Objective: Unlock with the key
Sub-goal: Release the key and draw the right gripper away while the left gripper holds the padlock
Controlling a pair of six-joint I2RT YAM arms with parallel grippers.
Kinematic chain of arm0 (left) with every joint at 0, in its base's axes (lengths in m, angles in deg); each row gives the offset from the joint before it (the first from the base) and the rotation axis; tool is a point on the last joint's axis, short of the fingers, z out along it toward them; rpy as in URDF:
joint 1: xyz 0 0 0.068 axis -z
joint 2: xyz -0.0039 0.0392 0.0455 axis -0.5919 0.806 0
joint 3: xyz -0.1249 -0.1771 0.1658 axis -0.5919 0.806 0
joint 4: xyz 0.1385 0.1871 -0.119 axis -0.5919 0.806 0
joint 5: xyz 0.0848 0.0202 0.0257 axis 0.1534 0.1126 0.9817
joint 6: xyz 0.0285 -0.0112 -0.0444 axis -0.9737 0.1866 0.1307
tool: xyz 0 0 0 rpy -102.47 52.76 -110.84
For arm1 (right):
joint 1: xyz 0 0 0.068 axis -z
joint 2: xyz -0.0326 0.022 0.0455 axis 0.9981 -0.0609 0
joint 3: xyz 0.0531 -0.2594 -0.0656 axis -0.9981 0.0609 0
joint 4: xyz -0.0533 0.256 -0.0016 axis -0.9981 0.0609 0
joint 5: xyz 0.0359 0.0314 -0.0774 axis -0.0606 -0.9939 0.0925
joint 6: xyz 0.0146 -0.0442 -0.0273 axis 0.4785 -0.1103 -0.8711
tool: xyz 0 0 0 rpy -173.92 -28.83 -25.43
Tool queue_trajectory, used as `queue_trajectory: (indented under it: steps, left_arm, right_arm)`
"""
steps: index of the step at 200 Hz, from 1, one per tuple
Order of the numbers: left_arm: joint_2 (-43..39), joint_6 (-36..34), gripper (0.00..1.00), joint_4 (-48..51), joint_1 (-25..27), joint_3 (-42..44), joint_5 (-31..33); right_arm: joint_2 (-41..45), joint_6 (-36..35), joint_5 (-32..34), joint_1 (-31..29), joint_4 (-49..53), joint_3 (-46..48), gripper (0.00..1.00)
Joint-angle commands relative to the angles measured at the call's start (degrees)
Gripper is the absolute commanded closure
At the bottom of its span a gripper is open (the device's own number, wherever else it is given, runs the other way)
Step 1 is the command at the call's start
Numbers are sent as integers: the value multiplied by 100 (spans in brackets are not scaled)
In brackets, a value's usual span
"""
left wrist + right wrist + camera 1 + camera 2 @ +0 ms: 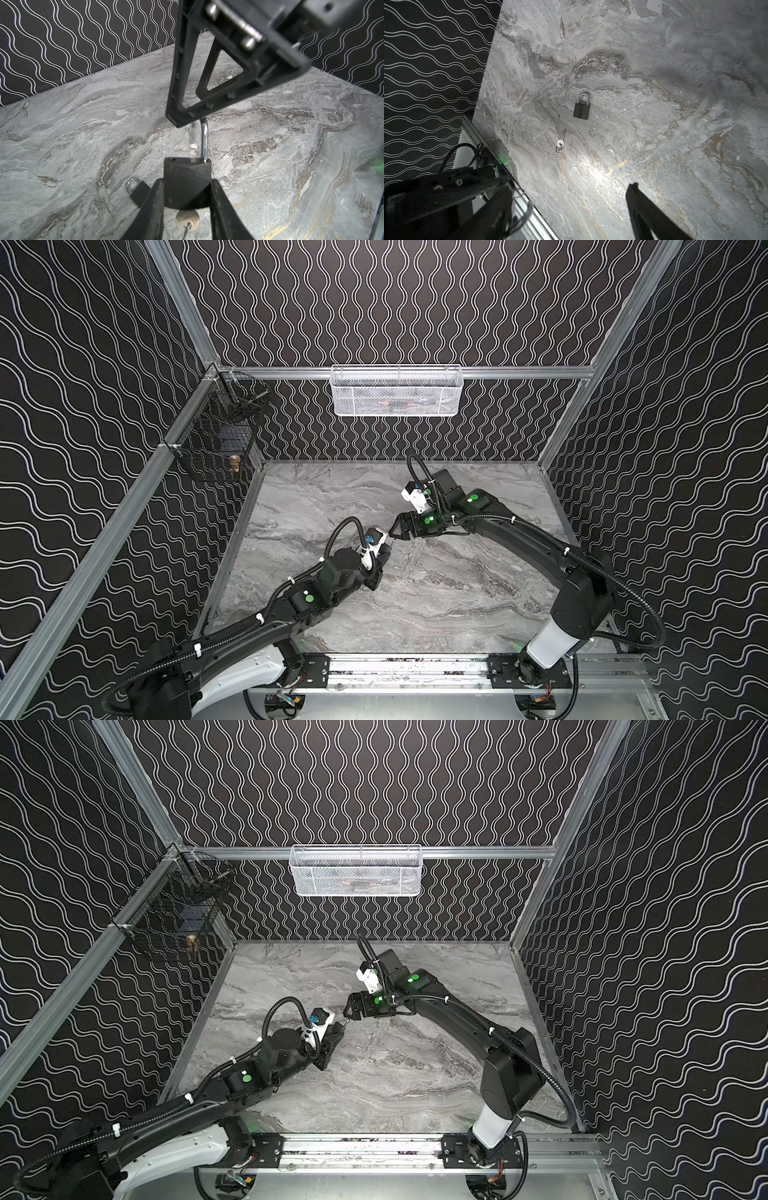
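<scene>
In left pincer [187, 187], clamped: padlock [186, 173] body, shackle [204, 141] up; right pincer [395, 531] spread wide, one fingertip [176, 122] at the shackle's top. Beneath padlock, key [560, 143] on desk [654, 104] beside second lock [581, 109].

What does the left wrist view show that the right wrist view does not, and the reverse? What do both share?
Left wrist only: the left gripper clamping a black padlock, its shackle open, a finger of the right gripper just above. Right wrist only: the second padlock seen whole, shackle shut, apart from a key. Both: the second padlock lying on the marble table, and a key; whether it is one key I cannot tell.
</scene>
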Motion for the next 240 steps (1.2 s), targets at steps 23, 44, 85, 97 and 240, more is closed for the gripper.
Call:
queue_trajectory:
  steps: [23,44,85,97,240]
  left_arm:
    - [-5,-155,100,-248,-7,-50,14]
    - [8,-158,100,-289,-7,-64,11]
    - [78,-114,100,-370,-3,-55,3]
    - [87,-99,100,-390,-7,-55,3]
    - [258,20,100,-617,-7,-123,-169]
  right_arm:
    - [-94,-280,280,-2,337,-189,13]
    - [-25,-367,227,5,367,-133,12]
    - [209,-261,335,99,347,159,12]
    - [289,-234,302,103,293,246,12]
    - [915,0,-406,387,-399,1066,11]
